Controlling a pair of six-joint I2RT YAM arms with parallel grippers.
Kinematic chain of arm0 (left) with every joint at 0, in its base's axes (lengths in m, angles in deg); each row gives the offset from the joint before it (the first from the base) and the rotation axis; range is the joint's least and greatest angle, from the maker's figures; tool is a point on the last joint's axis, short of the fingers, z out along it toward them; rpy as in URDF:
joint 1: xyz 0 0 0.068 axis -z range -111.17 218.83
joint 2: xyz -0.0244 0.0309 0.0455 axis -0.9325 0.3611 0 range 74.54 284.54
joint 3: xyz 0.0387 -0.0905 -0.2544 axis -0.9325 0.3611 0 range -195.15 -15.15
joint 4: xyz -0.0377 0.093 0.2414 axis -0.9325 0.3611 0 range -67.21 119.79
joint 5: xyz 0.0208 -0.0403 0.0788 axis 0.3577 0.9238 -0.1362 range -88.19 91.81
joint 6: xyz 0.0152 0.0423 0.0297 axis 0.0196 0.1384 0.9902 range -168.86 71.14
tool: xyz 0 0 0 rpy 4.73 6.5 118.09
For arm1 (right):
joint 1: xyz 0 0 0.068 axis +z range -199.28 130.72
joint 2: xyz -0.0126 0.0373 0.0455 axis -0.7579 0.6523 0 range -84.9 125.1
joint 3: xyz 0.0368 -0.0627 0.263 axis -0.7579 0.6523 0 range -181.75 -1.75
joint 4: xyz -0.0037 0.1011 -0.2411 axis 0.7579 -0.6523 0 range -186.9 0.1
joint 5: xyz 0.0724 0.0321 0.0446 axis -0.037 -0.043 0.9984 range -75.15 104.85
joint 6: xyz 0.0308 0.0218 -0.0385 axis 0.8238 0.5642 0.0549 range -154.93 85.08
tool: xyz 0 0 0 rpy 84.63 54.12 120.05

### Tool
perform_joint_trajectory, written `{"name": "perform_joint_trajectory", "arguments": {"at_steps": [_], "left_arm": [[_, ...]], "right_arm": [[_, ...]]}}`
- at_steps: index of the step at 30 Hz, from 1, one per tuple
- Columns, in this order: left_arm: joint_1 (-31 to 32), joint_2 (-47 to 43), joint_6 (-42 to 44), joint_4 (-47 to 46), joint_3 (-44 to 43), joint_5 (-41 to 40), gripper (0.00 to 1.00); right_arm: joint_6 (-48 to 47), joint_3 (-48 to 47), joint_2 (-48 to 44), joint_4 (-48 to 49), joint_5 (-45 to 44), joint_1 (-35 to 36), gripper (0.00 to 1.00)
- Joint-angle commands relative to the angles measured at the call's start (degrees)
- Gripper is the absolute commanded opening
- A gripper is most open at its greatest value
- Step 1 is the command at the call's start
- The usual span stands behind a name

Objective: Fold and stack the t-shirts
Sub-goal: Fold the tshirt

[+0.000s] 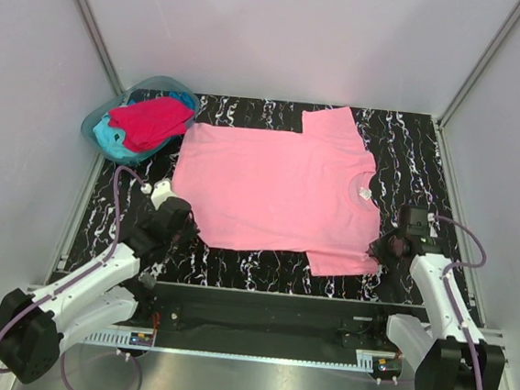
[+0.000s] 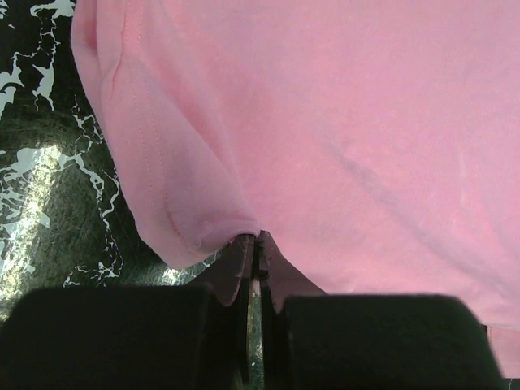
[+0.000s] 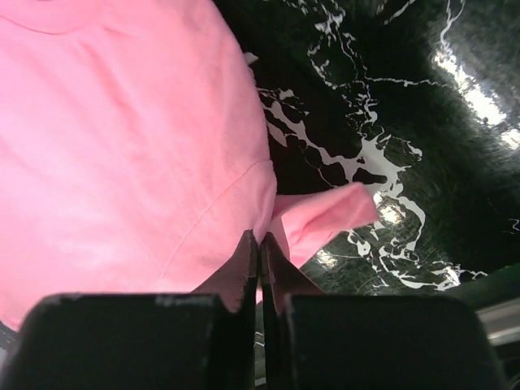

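Note:
The light pink t-shirt (image 1: 274,189) lies spread flat on the black marbled table, collar to the right. My left gripper (image 1: 186,225) is shut on its near left hem corner, and the pinched cloth shows in the left wrist view (image 2: 203,227). My right gripper (image 1: 379,250) is shut on the shirt's near right edge by the sleeve, with pink cloth (image 3: 268,219) between the jaws. The crimson red t-shirt (image 1: 152,120) lies crumpled on the turquoise t-shirt (image 1: 113,139) in the tub at the back left.
The translucent blue-green tub (image 1: 169,86) stands at the table's back left corner. Grey walls close in the table on three sides. A metal rail (image 1: 255,342) runs along the near edge between the arm bases.

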Motion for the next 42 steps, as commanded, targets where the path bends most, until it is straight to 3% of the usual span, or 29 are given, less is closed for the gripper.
{"name": "perform_joint_trajectory", "arguments": {"at_steps": [1,25,42], "left_arm": [[0.2,-1.6,0.0,-0.1,-2.7,-1.0,0.04],[0.2,-5.0,0.9,5.4,-8.1,-4.2,0.02],[-1.8,7.2,2.7,3.6,-18.6,-10.7,0.02]], "right_arm": [[0.5,-4.6,-2.9,-3.6,-4.0,0.0,0.0],[2.2,-7.5,5.1,4.1,-5.0,-0.3,0.0],[5.0,-17.8,15.9,9.0,-3.6,-0.3,0.0]]}}
